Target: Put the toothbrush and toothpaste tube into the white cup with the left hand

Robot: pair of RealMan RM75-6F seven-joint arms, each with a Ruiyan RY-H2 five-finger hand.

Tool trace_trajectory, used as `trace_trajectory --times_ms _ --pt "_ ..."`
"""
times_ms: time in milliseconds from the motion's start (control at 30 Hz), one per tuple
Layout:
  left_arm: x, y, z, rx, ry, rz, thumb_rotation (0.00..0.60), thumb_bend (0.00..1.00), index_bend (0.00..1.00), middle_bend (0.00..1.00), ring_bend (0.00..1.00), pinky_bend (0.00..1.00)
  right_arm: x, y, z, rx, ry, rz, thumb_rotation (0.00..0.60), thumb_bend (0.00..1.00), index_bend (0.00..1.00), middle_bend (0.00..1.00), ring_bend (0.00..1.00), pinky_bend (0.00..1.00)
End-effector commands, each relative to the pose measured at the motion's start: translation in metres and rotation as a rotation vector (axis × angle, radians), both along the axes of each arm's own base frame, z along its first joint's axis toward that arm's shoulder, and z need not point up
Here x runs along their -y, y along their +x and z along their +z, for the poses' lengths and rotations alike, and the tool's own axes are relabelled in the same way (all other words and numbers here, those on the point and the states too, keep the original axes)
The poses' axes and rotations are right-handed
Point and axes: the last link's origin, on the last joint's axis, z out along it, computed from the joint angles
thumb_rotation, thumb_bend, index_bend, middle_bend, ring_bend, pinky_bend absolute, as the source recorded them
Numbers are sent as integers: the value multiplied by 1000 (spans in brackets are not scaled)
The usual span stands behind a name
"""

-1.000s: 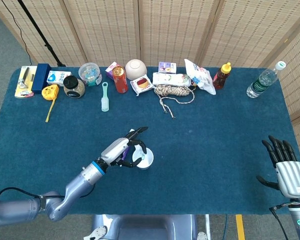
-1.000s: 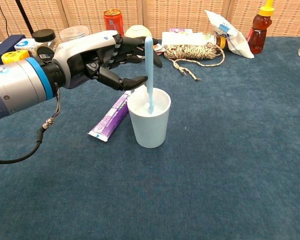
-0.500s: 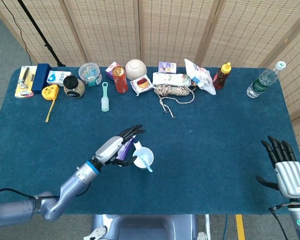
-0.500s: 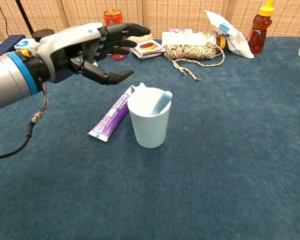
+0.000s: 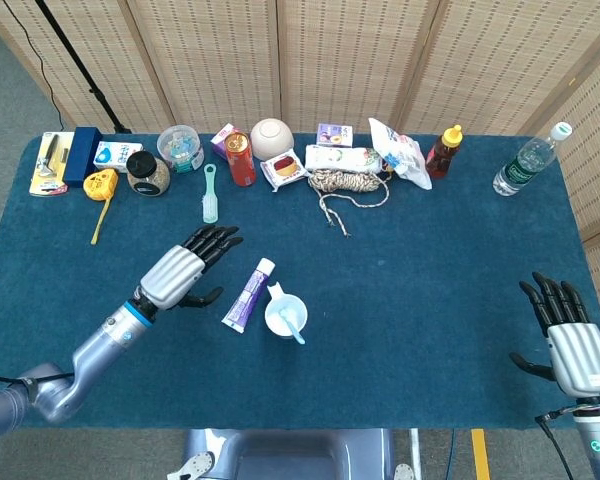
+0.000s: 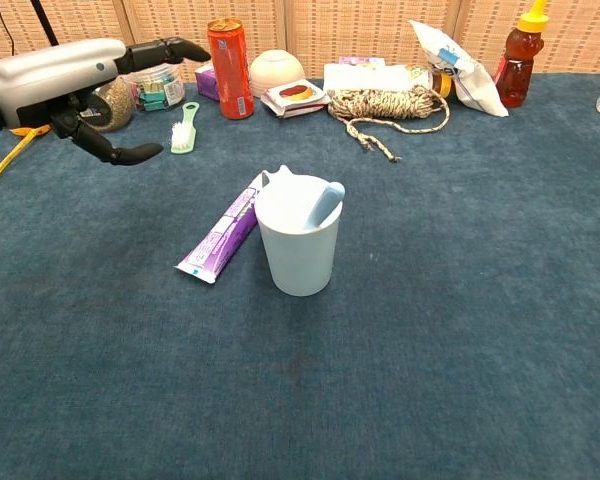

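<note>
The white cup (image 5: 285, 317) (image 6: 299, 246) stands upright on the blue table. A light blue toothbrush (image 5: 295, 328) (image 6: 325, 205) leans inside it, its end over the cup's right rim. The purple toothpaste tube (image 5: 247, 295) (image 6: 222, 230) lies flat just left of the cup, its cap end beside the rim. My left hand (image 5: 184, 267) (image 6: 75, 80) hovers open to the left of the tube, fingers spread, holding nothing. My right hand (image 5: 570, 340) is open at the table's right front corner, far from the cup.
Along the back edge stand a red can (image 5: 240, 158) (image 6: 228, 54), a jar (image 5: 149, 173), a bowl (image 5: 271, 137), boxes, a rope coil (image 5: 343, 186) (image 6: 388, 104), a snack bag (image 6: 456, 62), a sauce bottle (image 5: 442, 151) and a water bottle (image 5: 525, 163). A green brush (image 5: 210, 194) (image 6: 183, 129) lies behind my left hand.
My left hand let go of the toothbrush, which dropped to lean in the cup. The hand then drew back to the left, away from the cup and tube.
</note>
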Motion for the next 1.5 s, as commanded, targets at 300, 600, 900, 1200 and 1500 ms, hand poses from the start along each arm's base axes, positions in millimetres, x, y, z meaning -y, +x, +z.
trace_trajectory --times_ms 300,600,900,1200,1500 --pt "-20 -9 -19 -393 189 -212 600 358 0 0 0 0 1 -1 -2 -5 5 -7 600 0 57 0 0 0" --pt "-22 11 -41 -448 170 -256 600 358 0 0 0 0 3 -4 -1 -5 2 -19 600 0 57 0 0 0" --pt "-28 23 -62 -507 133 -270 600 358 0 0 0 0 5 -7 2 -5 -9 -31 600 0 57 0 0 0" --pt "-29 32 -87 -583 88 -288 600 358 0 0 0 0 6 -9 3 -8 -16 -43 600 0 57 0 0 0" --pt "-25 35 -92 -667 84 -324 600 358 0 0 0 0 6 -9 3 -7 -16 -43 600 0 57 0 0 0"
